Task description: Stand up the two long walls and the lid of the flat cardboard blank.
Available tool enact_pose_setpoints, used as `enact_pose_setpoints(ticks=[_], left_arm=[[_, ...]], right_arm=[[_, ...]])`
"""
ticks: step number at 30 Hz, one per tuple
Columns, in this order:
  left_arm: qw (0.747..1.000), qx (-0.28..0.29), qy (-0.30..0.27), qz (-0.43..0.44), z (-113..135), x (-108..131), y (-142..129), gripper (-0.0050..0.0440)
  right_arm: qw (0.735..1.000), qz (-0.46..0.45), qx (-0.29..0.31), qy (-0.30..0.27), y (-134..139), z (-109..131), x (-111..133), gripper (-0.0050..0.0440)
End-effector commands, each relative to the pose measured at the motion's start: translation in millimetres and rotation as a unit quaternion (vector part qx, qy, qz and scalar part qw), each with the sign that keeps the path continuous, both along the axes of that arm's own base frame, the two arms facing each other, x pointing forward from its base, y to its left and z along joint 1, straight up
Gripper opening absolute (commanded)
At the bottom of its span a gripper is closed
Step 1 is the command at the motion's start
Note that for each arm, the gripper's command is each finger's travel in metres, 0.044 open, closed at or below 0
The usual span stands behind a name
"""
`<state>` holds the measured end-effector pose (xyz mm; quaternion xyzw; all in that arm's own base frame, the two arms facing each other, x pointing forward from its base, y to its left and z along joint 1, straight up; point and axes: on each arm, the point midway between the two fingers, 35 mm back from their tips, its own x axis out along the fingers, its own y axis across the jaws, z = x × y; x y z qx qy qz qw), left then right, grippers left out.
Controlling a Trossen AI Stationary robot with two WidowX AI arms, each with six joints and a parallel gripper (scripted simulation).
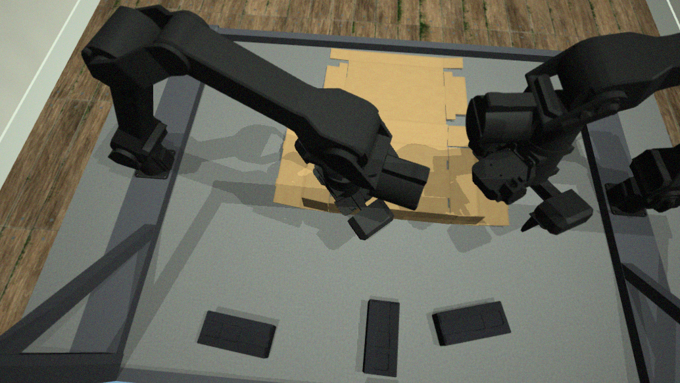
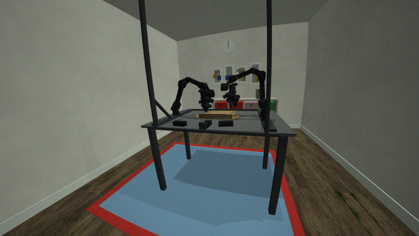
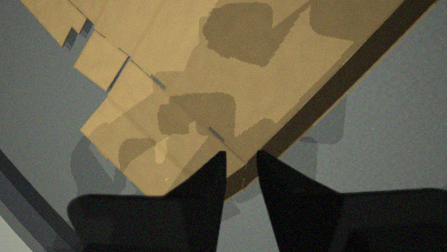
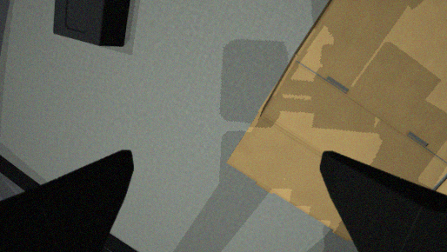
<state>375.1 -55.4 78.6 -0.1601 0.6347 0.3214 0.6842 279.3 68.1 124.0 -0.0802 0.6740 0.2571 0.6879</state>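
Note:
The tan cardboard blank (image 1: 399, 90) (image 2: 218, 114) (image 3: 196, 52) (image 4: 370, 109) lies on the grey table (image 1: 285, 276), mostly flat. Its near long wall (image 1: 428, 220) (image 3: 330, 91) is tipped up a little and shows a dark outer face. My left gripper (image 1: 352, 205) (image 3: 241, 156) hangs over the left end of that wall. Its fingers are nearly shut with a narrow gap, and the wall's edge shows in the gap below them. My right gripper (image 1: 528, 211) (image 4: 228, 160) is wide open and empty, above the blank's near right corner.
Three black blocks (image 1: 236, 333) (image 1: 380, 336) (image 1: 471, 322) lie along the table's front edge; one block (image 4: 92, 22) shows in the right wrist view. Dark frame rails (image 1: 611, 237) run along the table's sides, with upright posts (image 2: 148, 64) at the front.

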Motion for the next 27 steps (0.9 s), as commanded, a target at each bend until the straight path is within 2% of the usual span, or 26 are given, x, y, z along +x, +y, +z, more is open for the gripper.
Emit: enact_pose_setpoints(ticks=[1, 6, 11, 13, 15, 21, 27], left_arm=[[0.999, -0.014, -0.017, 0.04, 3, 2, 7, 0.0096], [0.996, -0.024, -0.023, 0.079, 0, 3, 14, 0.0096], [0.992, -0.034, -0.029, 0.118, -3, 5, 20, 0.0096], [0.992, -0.034, -0.029, 0.118, -3, 5, 20, 0.0096], [0.988, -0.041, -0.032, 0.143, -5, 6, 25, 0.0096], [0.979, -0.053, -0.039, 0.191, -8, 7, 33, 0.0096], [0.968, -0.065, -0.045, 0.236, -12, 8, 40, 0.0096]], right_arm=[[0.993, 0.114, -0.004, -0.043, -1, 10, -13, 0.0436], [0.971, 0.229, -0.013, -0.068, -4, 12, -26, 0.0436], [0.935, 0.341, -0.021, -0.09, -6, 13, -38, 0.0436], [0.935, 0.341, -0.021, -0.09, -6, 13, -38, 0.0436], [0.905, 0.413, -0.025, -0.102, -8, 14, -46, 0.0436], [0.835, 0.536, -0.032, -0.12, -11, 14, -61, 0.0436], [0.748, 0.649, -0.036, -0.133, -15, 14, -75, 0.0436]])
